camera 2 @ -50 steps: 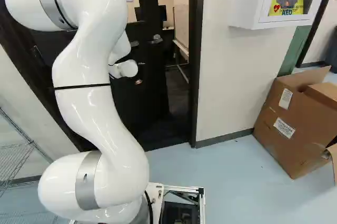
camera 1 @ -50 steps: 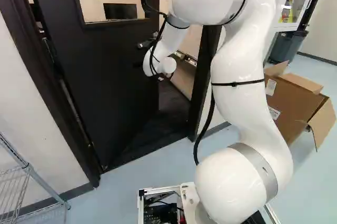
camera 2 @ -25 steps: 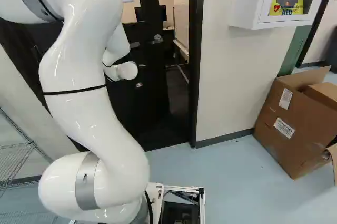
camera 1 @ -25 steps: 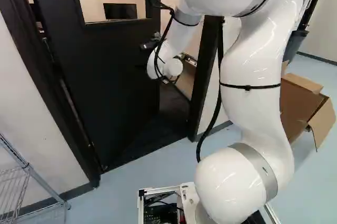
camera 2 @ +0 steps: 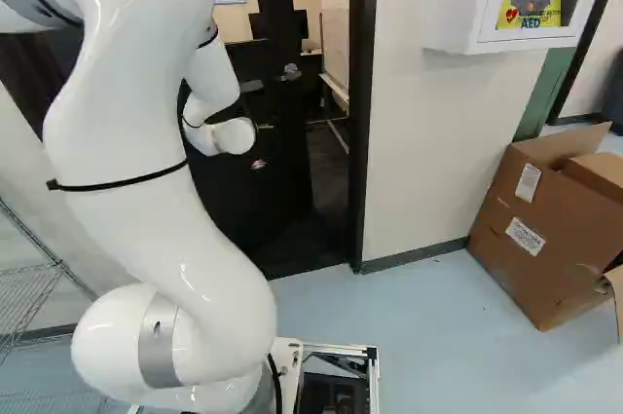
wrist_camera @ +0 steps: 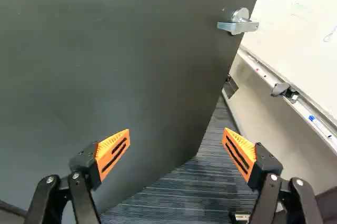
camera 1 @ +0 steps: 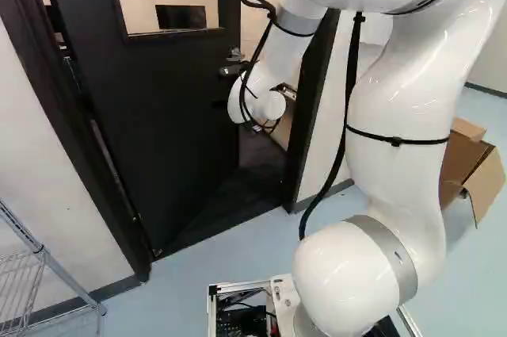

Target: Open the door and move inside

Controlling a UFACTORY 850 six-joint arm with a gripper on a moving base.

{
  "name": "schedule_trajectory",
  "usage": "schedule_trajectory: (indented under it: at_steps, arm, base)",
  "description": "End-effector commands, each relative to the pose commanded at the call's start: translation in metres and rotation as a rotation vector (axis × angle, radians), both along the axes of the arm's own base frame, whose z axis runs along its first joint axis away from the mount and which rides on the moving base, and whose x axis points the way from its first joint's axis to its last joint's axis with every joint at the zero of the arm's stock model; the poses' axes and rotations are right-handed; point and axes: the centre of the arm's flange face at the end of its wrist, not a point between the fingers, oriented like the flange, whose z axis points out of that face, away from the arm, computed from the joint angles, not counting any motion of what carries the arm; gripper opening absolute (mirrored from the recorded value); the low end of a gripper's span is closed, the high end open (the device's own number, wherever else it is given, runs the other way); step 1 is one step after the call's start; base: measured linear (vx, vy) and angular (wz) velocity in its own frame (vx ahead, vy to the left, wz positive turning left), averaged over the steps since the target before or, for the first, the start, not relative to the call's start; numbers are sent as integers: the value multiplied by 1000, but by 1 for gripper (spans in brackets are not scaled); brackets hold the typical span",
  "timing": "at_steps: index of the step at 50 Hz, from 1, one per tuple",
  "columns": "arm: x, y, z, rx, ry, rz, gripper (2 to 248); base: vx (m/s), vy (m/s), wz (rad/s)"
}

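The dark door [camera 1: 174,107] stands partly open, swung into the room beyond. Black parts of my gripper [camera 1: 230,70] show beside the white wrist in the left base view, in front of the door's free edge; its fingertips are hard to make out there. The lever handle [wrist_camera: 237,26] projects near that edge, farther ahead than the fingertips and off to one side. Seen from the wrist, the gripper [wrist_camera: 177,135] has its fingers wide apart with nothing between them. One finger is before the door panel [wrist_camera: 105,50], the other before the doorway.
The doorframe [camera 2: 362,112] bounds the opening on the right. Through it show dark carpet [wrist_camera: 184,195] and a whiteboard [wrist_camera: 303,23] with a tray. A cardboard box [camera 2: 545,229] and white wall cabinet [camera 2: 453,5] are right of the doorway; a wire rack [camera 1: 36,273] is left.
My arm has drawn back toward the base, its wrist shifting rightward and slightly down in the left base view. Door and base show no visible movement.
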Motion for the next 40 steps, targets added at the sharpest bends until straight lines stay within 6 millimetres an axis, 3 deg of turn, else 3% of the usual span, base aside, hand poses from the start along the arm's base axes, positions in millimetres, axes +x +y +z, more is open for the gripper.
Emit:
schedule_trajectory:
  at_steps: [40]
  arm:
    - [-79, -42, 3, 45, 27, -140, 247]
  base:
    - [0, 0, 0]
